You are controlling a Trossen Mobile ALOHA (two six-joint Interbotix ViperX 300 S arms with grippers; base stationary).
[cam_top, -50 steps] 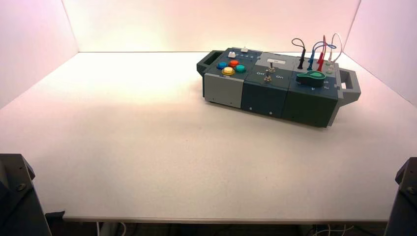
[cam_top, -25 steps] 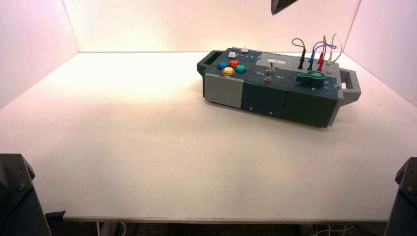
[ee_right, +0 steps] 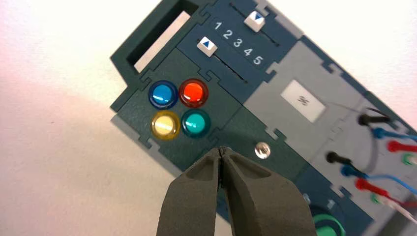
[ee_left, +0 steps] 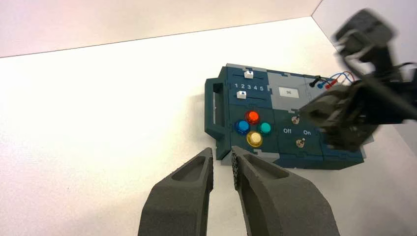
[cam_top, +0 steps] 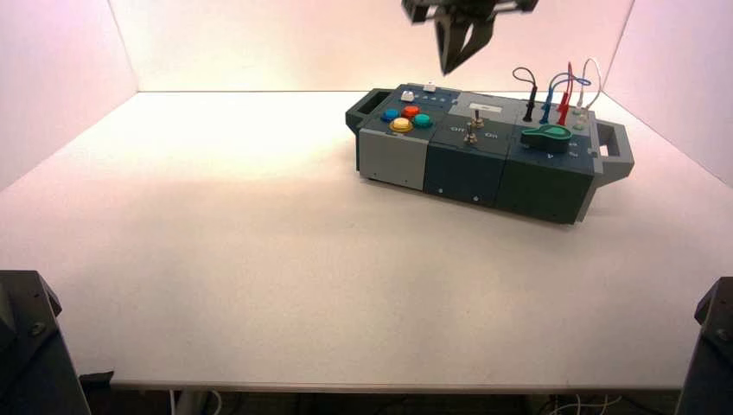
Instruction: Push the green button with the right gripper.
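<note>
The green button (ee_right: 195, 123) sits in a cluster with the blue (ee_right: 163, 94), red (ee_right: 193, 93) and yellow (ee_right: 165, 125) buttons on the box's left end (cam_top: 393, 156). It also shows in the high view (cam_top: 422, 121) and the left wrist view (ee_left: 265, 129). My right gripper (ee_right: 222, 150) is shut and empty, with its tips touching. It hangs in the air above the box (cam_top: 450, 66), apart from it. In the right wrist view its tips lie just beside the green button. My left gripper (ee_left: 222, 155) is held back from the box, with a narrow gap between its fingers.
The box also carries two white sliders (ee_right: 207, 45) with numbers 1 to 5, toggle switches (cam_top: 472, 136), a teal knob (cam_top: 546, 137) and plugged wires (cam_top: 553, 99). Handles stick out at both ends. White walls stand behind and beside the table.
My right gripper has come into the high view from the top and moved down and left towards the box. The box has not moved.
</note>
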